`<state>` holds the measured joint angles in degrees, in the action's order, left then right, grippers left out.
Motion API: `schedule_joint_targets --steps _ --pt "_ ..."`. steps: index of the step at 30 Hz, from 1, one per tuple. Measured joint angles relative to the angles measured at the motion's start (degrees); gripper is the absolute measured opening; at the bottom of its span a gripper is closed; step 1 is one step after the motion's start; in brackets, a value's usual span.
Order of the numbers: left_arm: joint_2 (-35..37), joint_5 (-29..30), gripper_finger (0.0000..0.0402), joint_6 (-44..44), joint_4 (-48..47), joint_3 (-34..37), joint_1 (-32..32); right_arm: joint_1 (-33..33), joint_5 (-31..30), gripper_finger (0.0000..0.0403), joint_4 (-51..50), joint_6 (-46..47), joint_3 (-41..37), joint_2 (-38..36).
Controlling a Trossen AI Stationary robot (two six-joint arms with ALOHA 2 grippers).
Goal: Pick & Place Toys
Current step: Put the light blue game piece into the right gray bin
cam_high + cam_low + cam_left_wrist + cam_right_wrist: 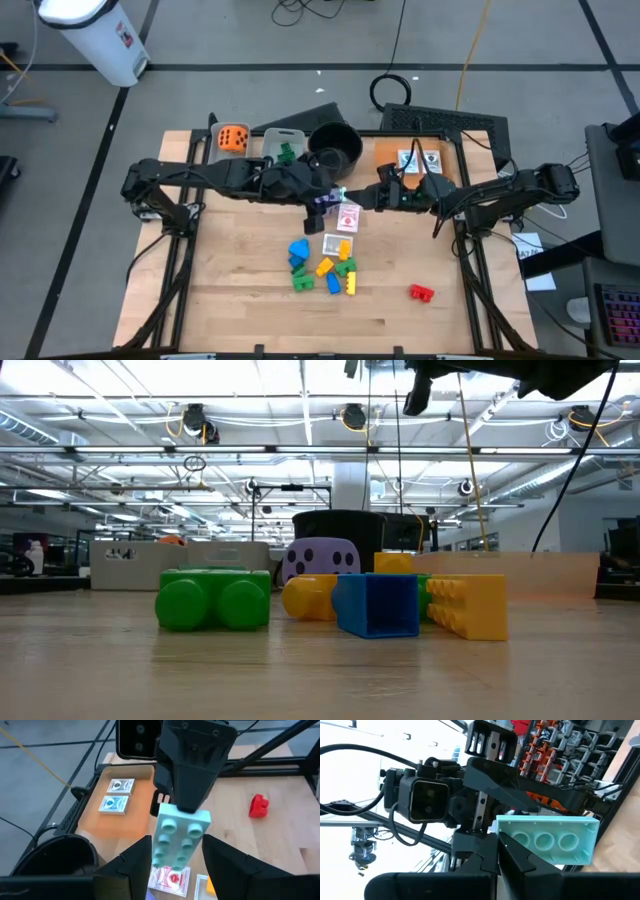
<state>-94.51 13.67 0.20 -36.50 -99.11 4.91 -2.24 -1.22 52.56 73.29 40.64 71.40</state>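
From above, the left gripper (pixel 322 197) and the right gripper (pixel 387 197) meet over the middle of the table (pixel 240 300), close to the black pot (pixel 335 145). The little pile of toys (pixel 322 268) lies just in front of them.

From table height you see only the pile, and no jaws.

The left wrist camera shows a mint block (pixel 181 837) up in the air. It is pale green, long and flat, with two rows of round bumps. The right jaws pinch its far end. The left jaws are still part open around both long sides, so I think only the right jaws are holding it. If both pull once the left jaws close, it could twist or pop out and drop on the red card (pixel 170 879).

From the right wrist, the right jaws are closed on only one thin edge, so that grip may slip.
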Motion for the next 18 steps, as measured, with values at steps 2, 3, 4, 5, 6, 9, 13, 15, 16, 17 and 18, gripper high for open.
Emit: schedule_joint_targets --steps 2,3,4,5,6,9,13,15,16,17,18 --pt "-0.6 0.6 0.0182 0.9 0.9 0.0 0.0 0.0 0.0 0.0000 0.0 0.0 0.0 0.0" --pt "-0.8 1.1 0.0182 1.2 1.1 0.0 0.0 -0.1 -0.1 0.0000 0.0 0.0 0.0 0.0" --pt "-0.9 1.5 0.0182 1.4 1.0 0.0 0.0 -0.1 0.0 0.0000 0.0 0.0 0.0 0.0" --pt "-1.2 1.5 0.0182 1.5 1.2 0.0 0.0 -0.1 -0.1 0.0000 0.1 0.0 0.0 0.0" --pt "-1.6 1.6 0.0182 1.5 1.8 0.0 0.0 -0.1 -0.1 0.0000 0.4 0.0 0.0 0.0" --pt "-2.1 1.8 0.0182 2.0 2.6 0.0 0.0 -0.1 0.1 0.0000 1.6 0.0 0.0 0.0" --pt "-3.0 2.1 0.0182 2.6 4.4 0.0 -0.1 -0.1 0.2 0.0000 2.1 0.0 0.0 0.0" --pt "-3.0 1.6 0.0182 2.7 4.6 0.0 -0.2 -0.1 0.9 0.0000 2.2 0.0 0.0 0.0" --pt "-2.9 1.6 0.0182 2.9 4.9 0.0 -0.2 -0.1 1.3 0.0000 2.5 0.0 0.0 0.0" --pt "-2.9 1.5 0.0182 3.1 5.0 0.0 -0.2 -0.1 1.3 0.0000 2.5 0.0 0.0 -0.1" --pt "-2.9 1.4 0.0182 3.1 4.9 0.0 -0.2 -0.1 1.3 0.0000 2.5 0.0 0.0 -0.1"
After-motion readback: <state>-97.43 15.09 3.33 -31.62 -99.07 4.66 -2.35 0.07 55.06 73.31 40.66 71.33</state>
